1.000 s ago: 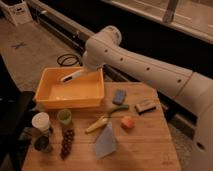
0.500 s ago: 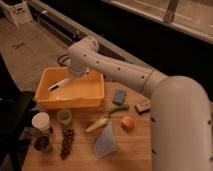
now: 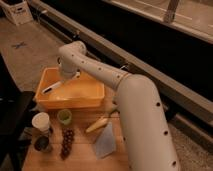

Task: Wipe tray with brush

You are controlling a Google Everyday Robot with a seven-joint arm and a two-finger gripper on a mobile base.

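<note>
The yellow-orange tray [image 3: 65, 103] sits at the back left of the wooden table. The brush [image 3: 56, 86] has a slim white handle and lies slanted over the tray's left half. Its dark head [image 3: 46, 91] is well above the tray's floor, toward the left wall. My gripper [image 3: 68, 75] is over the tray's back left part, shut on the upper end of the handle. The arm reaches in from the right and hides the right side of the table.
In front of the tray stand a white cup [image 3: 41, 121], a small green cup [image 3: 64, 116] and a dark can [image 3: 42, 144]. Grapes [image 3: 66, 142], a yellowish banana-like thing [image 3: 97, 124] and a grey-blue cloth [image 3: 105, 141] lie nearby. A black chair [image 3: 11, 117] stands to the left.
The gripper has moved left and toward the tray's back left, carrying the brush. The brush head has moved from the tray's middle to its left side. The arm now covers the table's right.
</note>
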